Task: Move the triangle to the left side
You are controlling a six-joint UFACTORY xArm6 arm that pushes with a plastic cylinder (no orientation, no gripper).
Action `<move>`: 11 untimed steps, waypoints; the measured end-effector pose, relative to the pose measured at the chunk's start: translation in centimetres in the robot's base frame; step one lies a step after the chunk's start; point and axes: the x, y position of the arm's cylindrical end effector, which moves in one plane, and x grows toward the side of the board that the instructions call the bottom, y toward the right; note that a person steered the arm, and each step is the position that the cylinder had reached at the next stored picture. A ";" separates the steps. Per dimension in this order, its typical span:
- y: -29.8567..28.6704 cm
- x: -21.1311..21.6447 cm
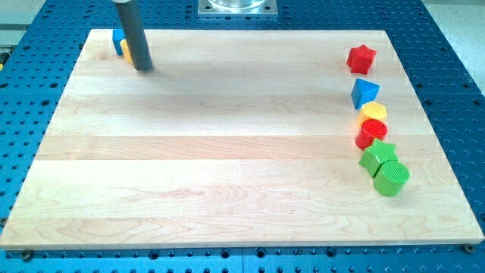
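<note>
Well apart: my tip [144,68] top-left, blue triangle [364,92] far right.

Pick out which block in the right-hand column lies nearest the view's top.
The red star: it heads the column, above the blue triangle.

A red star block [361,58] is sitting near the wooden board's [227,152] top right. Lower down the view's right, a yellow block [374,113], red cylinder [371,133], green star-like block [377,156] and green cylinder [391,178] are lying in a touching line. Partly hidden blue [117,39] and yellow [126,50] blocks are sitting at top left.
</note>
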 end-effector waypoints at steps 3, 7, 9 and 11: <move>32.8 5.3; 26.0 5.8; 30.8 4.5; 31.2 7.8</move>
